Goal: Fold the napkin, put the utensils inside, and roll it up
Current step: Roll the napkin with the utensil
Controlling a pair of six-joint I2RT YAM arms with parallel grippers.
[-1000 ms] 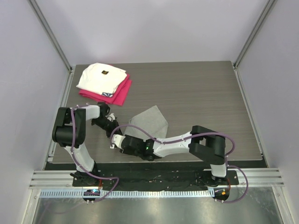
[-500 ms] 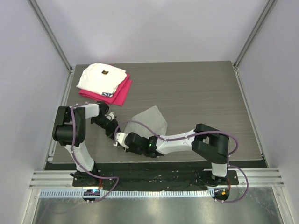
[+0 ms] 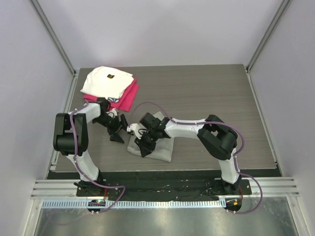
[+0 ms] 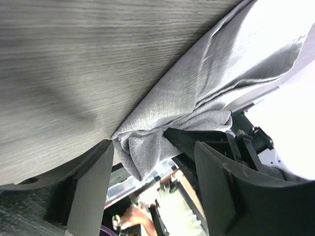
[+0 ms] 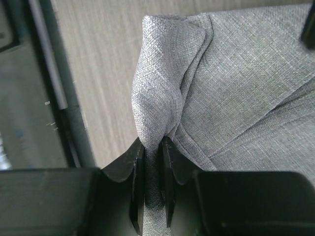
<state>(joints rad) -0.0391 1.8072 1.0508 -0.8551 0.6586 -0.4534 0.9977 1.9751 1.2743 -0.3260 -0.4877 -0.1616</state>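
The light-grey napkin (image 3: 160,150) lies bunched near the table's front middle. My right gripper (image 3: 143,150) is shut on a raised fold at its left edge; in the right wrist view the two fingers (image 5: 139,162) pinch a ridge of the napkin (image 5: 246,73) with the gripper (image 5: 152,147) low over the table. My left gripper (image 3: 117,133) stands open just left of the cloth. In the left wrist view a crumpled corner of the napkin (image 4: 221,73) hangs loose in the gap of that gripper (image 4: 152,169). The utensils are out of view.
A folded white cloth (image 3: 106,81) rests on a magenta-red cloth (image 3: 127,98) at the back left corner. The wooden table (image 3: 211,93) ends at its front edge just below the napkin. Grey walls close in the back and sides.
My left gripper has opened and let go of the napkin's corner. My right gripper has shut on a fold; the napkin now lies nearer the front.
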